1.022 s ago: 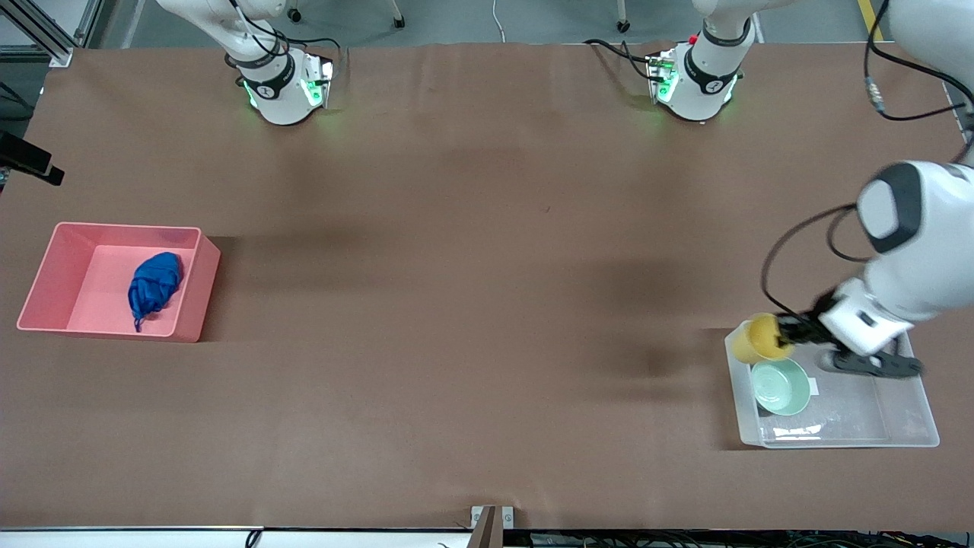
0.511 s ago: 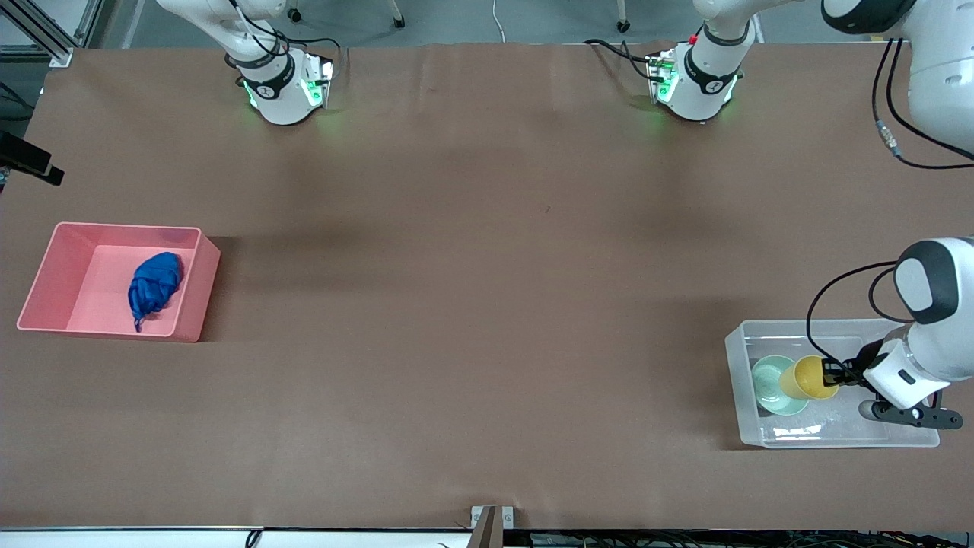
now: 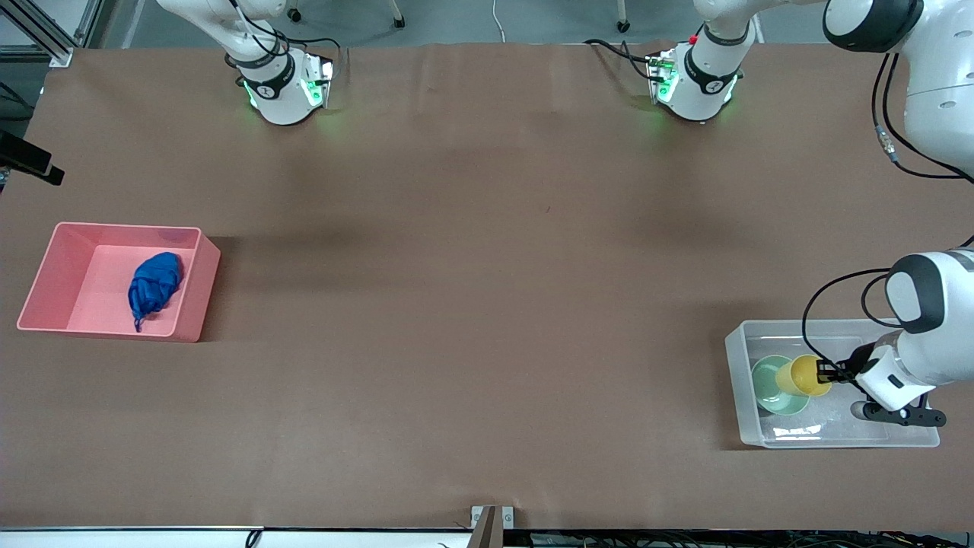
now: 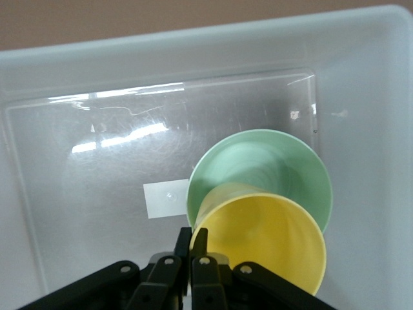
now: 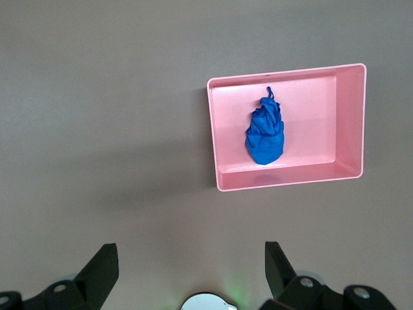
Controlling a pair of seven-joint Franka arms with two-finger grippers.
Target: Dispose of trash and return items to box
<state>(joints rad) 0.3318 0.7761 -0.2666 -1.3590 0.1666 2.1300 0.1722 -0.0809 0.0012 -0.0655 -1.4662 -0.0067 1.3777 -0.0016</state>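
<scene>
My left gripper [image 3: 824, 373] is down inside the clear box [image 3: 735, 358], shut on the rim of the yellow cup [image 3: 806, 375]. The cup is tilted, its base in or just over the mint-green bowl [image 3: 768, 390] that sits in the box at the left arm's end. In the left wrist view my left gripper [image 4: 192, 236] pinches the cup [image 4: 271, 242] over the bowl [image 4: 258, 165]; I cannot tell if cup and bowl touch. The blue trash wad [image 3: 154, 285] lies in the pink bin [image 3: 190, 308]. My right gripper [image 5: 190, 248] is open and empty, high over the table, at the left edge of the front view.
The box [image 4: 361, 97] has a white label [image 4: 166, 199] on its bottom beside the bowl. The right wrist view shows the pink bin [image 5: 284, 181] with the wad [image 5: 264, 135] in it. The robots' bases [image 3: 283, 87] stand along the table's edge farthest from the front camera.
My left gripper carried the yellow cup from over the box's corner down into the box, onto the bowl. In the last half second it shifted only slightly. The wad and pink bin stayed put.
</scene>
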